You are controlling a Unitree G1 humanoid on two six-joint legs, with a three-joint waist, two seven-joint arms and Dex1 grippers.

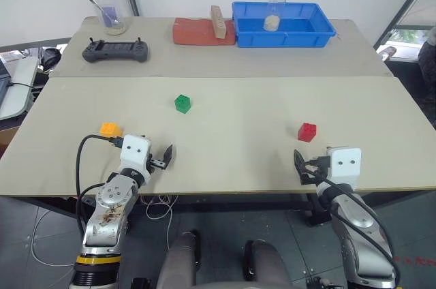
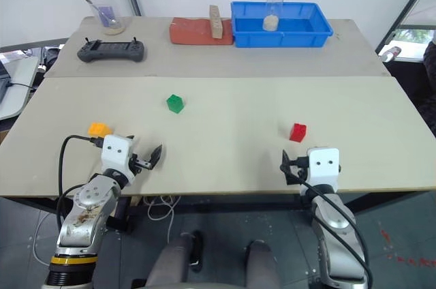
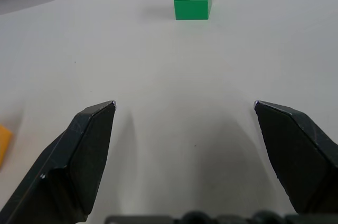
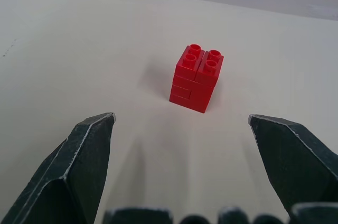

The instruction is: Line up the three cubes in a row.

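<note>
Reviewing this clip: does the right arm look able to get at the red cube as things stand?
Probably yes. The red cube stands upright on bare table just ahead of the right gripper, whose jaws are open wide, with nothing between them.

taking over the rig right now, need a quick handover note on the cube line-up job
Left pincer: open, empty, at the near table edge, facing the green studded plastic cube.
Right pincer: open, empty, with the red studded plastic cube just ahead of it.
The orange-yellow plastic cube sits beside the left wrist. The cubes are spread apart on the beige table.
Done: nothing placed yet.
Left: bring all three cubes into one row.
</note>
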